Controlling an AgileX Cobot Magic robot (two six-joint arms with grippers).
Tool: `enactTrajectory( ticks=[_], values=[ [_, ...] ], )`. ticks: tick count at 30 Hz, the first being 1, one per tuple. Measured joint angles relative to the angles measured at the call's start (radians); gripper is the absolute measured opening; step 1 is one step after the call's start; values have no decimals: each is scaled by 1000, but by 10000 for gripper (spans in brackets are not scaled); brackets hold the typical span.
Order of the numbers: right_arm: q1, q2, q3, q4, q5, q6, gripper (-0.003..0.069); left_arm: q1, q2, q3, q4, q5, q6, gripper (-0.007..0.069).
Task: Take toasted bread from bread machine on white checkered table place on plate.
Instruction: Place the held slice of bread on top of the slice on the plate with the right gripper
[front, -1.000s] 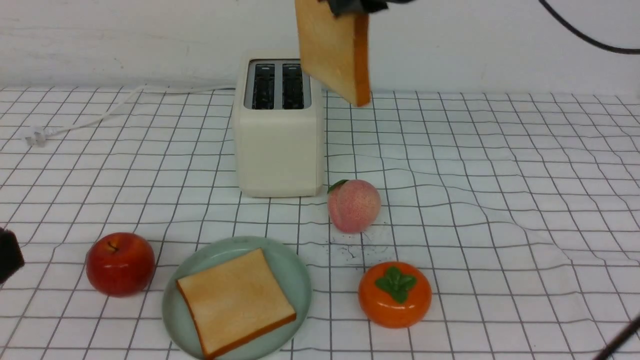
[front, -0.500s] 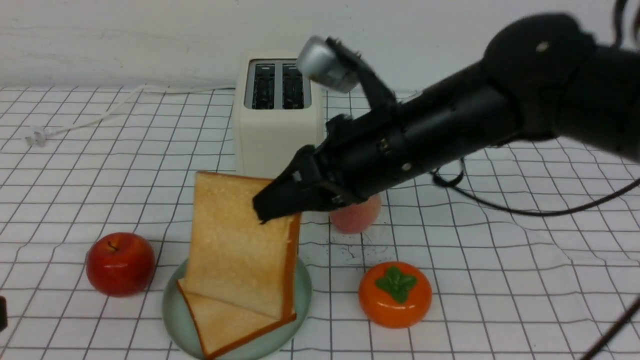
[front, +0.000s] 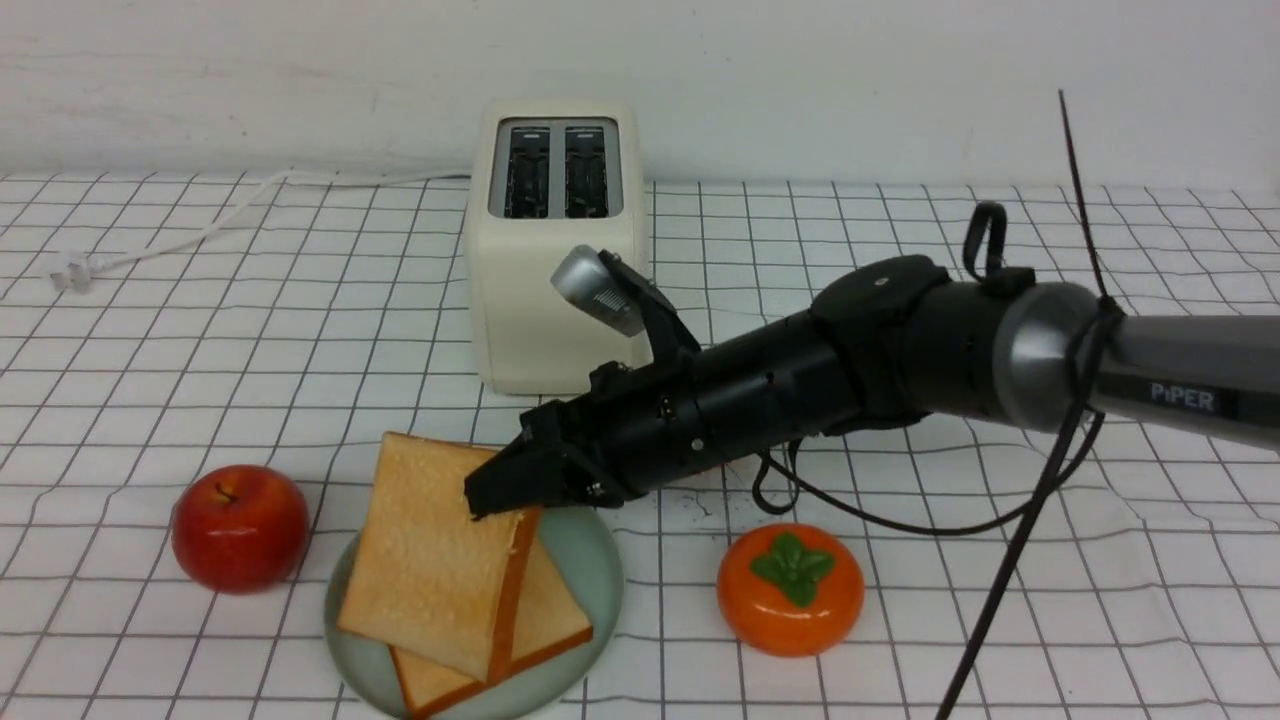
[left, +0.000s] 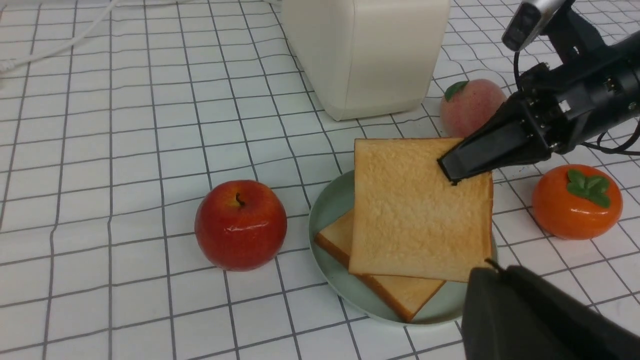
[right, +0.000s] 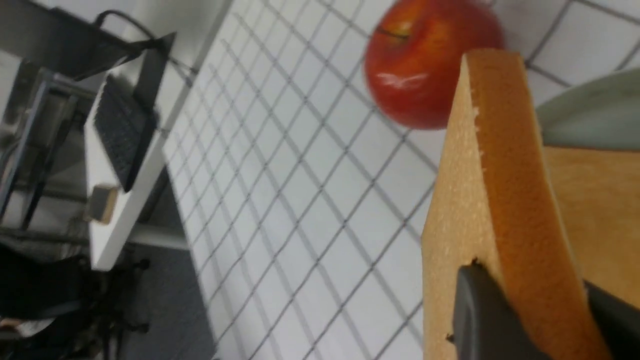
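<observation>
1. Front view: one toast slice (front: 545, 605) lies on the plate (front: 600, 575); the toaster slots look empty.
2. Right gripper (front: 500, 485) pinches the upper slice (front: 430, 560), tilted over the plate, perhaps touching the lower; release remains.

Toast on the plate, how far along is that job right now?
Nearly done: the toaster's slots look empty and one slice lies on the plate. The right gripper grips the other slice, tilted over the first. Left: settling and releasing it.
</observation>
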Motion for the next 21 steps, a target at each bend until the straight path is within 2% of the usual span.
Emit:
enactTrajectory(
  ticks=[2, 3, 4, 5, 6, 7, 8, 10, 16, 21],
  values=[
    [0, 5, 0, -1, -22, -1, 195, 0, 0, 0, 0, 0, 0, -13],
    [0, 7, 0, -16, -48, -1, 270, 0, 0, 0, 0, 0, -1, -13],
    [0, 7, 0, -25, -54, -1, 318, 0, 0, 0, 0, 0, -1, -13],
    [0, 7, 0, -25, -54, -1, 328, 0, 0, 0, 0, 0, -1, -13],
    [0, 5, 0, -41, -60, -1, 395, 0, 0, 0, 0, 0, -2, -13],
    [-1, 3, 0, -47, -62, -1, 413, 0, 0, 0, 0, 0, -2, -13],
    [-4, -7, 0, -78, -67, 7, 482, 0, 0, 0, 0, 0, -3, -13],
    [-7, -25, 0, -133, -86, 33, 521, 0, 0, 0, 0, 0, -3, -13],
    [-9, -147, 0, -393, -136, 193, 529, 0, 0, 0, 0, 0, -3, -13],
    [-9, -297, -8, -648, -55, 375, 435, 0, 0, 0, 0, -10, -3, -13]
  ],
)
